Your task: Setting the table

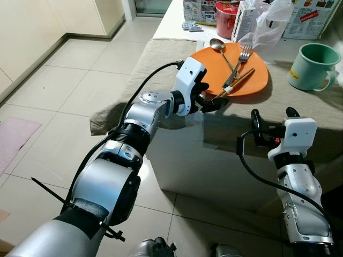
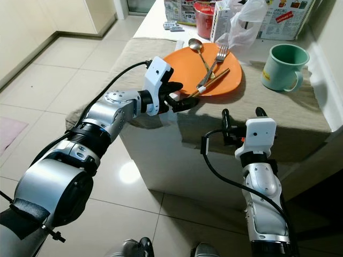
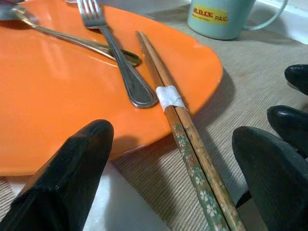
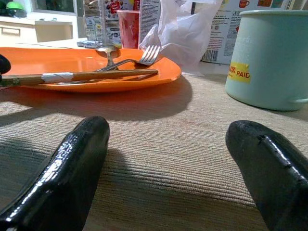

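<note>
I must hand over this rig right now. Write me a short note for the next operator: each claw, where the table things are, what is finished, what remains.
Left claw: open at the near rim of the orange plate, its fingers on either side of the chopsticks' overhanging end, not yet closed.
Right claw: open and holding nothing, at the near table edge in front of the green mug.
On the plate: spoon, fork and the taped chopsticks, only the first two crossed.
Done: nothing laid out yet.
Left: likely grip the chopsticks, then set each utensil beside the plate on the tablecloth.
</note>
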{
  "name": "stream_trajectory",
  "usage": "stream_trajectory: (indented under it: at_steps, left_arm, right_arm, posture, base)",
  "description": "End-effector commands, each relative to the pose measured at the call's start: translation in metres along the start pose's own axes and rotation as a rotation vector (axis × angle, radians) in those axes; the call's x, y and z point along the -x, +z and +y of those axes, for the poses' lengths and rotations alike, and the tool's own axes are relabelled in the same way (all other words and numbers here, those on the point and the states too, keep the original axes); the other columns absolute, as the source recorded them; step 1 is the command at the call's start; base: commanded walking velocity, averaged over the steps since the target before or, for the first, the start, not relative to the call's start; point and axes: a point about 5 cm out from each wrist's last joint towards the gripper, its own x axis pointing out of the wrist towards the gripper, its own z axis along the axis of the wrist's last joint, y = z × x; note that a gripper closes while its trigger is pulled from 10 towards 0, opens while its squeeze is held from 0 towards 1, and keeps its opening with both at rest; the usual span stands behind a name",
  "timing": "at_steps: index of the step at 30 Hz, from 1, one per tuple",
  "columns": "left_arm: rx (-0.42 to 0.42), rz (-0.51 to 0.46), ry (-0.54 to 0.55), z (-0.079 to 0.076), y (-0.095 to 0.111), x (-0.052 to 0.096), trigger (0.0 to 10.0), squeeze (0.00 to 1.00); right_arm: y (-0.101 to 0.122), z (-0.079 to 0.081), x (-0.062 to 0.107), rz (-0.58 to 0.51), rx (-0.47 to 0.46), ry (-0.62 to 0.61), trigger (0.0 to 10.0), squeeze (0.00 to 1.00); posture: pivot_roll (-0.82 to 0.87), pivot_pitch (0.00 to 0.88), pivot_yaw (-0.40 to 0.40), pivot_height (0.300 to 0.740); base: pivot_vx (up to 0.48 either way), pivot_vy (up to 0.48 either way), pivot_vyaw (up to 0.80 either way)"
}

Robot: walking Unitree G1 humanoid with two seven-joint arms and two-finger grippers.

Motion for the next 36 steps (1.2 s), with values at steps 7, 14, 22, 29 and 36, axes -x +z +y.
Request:
stream_trajectory:
  at_steps: [7,14,22,29,36]
  left_arm:
    - [-0.010,0.094,0.005,0.000,-0.020,0.003,10.0,0.00]
    - [-0.054,0.079,0.031,0.003,-0.009,0.004,10.0,0.00]
    - [-0.160,0.012,0.055,-0.001,0.006,0.004,10.0,0.00]
    - [-0.223,0.032,0.072,-0.007,0.002,0.004,10.0,0.00]
    - [-0.232,0.073,0.121,0.002,-0.010,0.012,10.0,0.00]
  right_arm:
    - [-0.028,0.002,0.010,0.150,-0.008,0.003,10.0,0.00]
    - [-0.029,0.001,0.009,0.149,-0.006,0.007,10.0,0.00]
    - [-0.031,0.000,0.009,0.154,-0.001,0.013,10.0,0.00]
    - [-0.033,0.004,0.008,0.159,-0.004,0.026,10.0,0.00]
    - [-0.034,0.006,0.006,0.159,-0.005,0.038,10.0,0.00]
  posture:
    - [-0.22,0.158,0.123,0.740]
    - [-0.22,0.145,0.117,0.740]
    - [-0.21,0.130,0.107,0.740]
    - [-0.20,0.121,0.096,0.740]
    - [-0.19,0.116,0.092,0.740]
  base:
    - [0.000,0.000,0.00]
    - [0.000,0.000,0.00]
    - [0.000,0.000,0.00]
    - [0.000,0.000,0.00]
    - [0.000,0.000,0.00]
